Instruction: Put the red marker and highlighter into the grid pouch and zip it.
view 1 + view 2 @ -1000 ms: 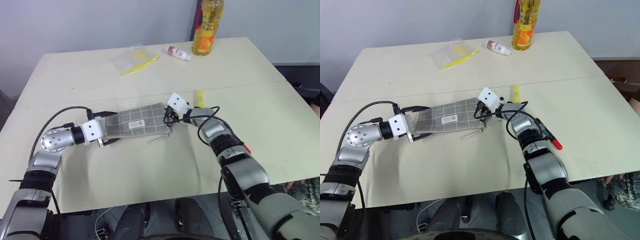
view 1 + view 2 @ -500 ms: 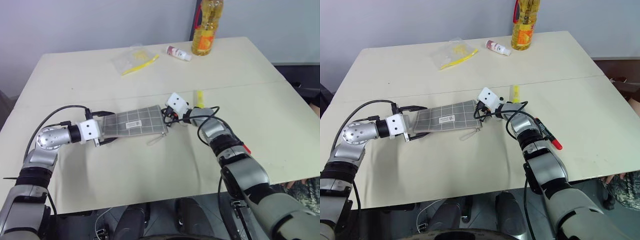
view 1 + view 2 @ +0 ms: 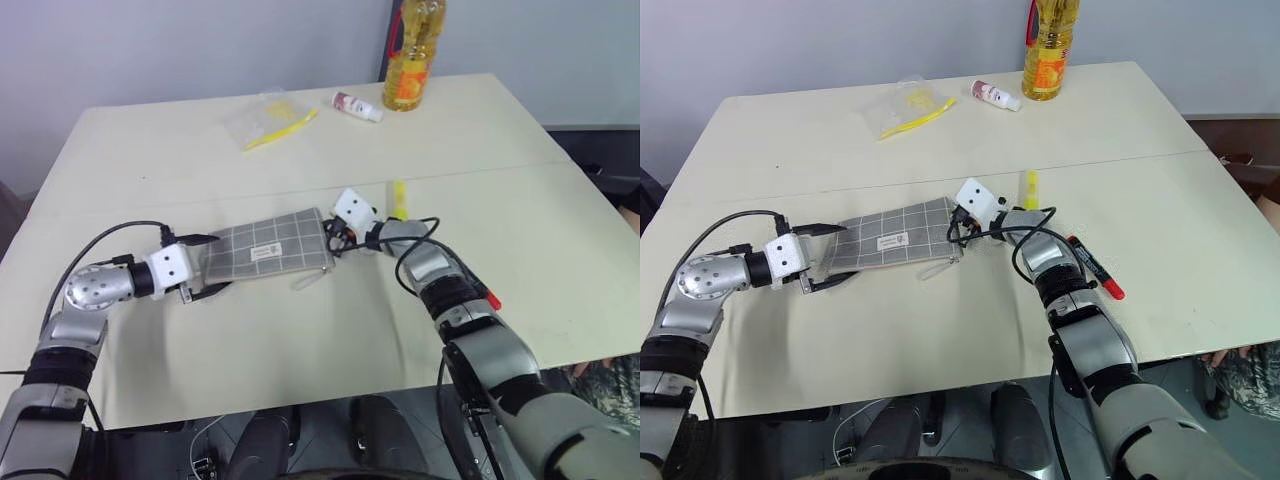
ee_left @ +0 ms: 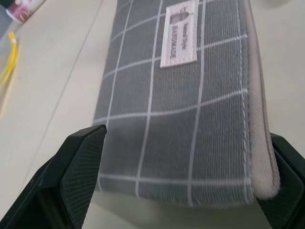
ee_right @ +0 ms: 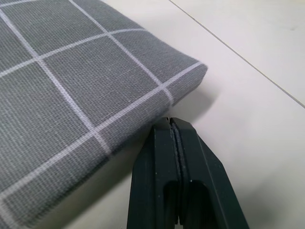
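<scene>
Left gripper (image 3: 821,257) drawn back along grid pouch (image 3: 895,240), fingers wide.

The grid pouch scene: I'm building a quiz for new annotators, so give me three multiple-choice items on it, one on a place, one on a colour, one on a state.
1. Where does the highlighter lie?
A. inside the pouch
B. on the table just beyond the right gripper
C. in the left gripper

2. What colour is the cap of the marker?
A. red
B. blue
C. green

3. How does the left gripper stand?
A. shut on the pouch
B. shut on nothing
C. open, a finger at each side of the pouch's end

Answers:
1 B: the yellow pen rests on the table past the right gripper.
2 A: its end by the right forearm is red.
3 C: the left wrist view shows the fingers wide apart beside the pouch.
</scene>
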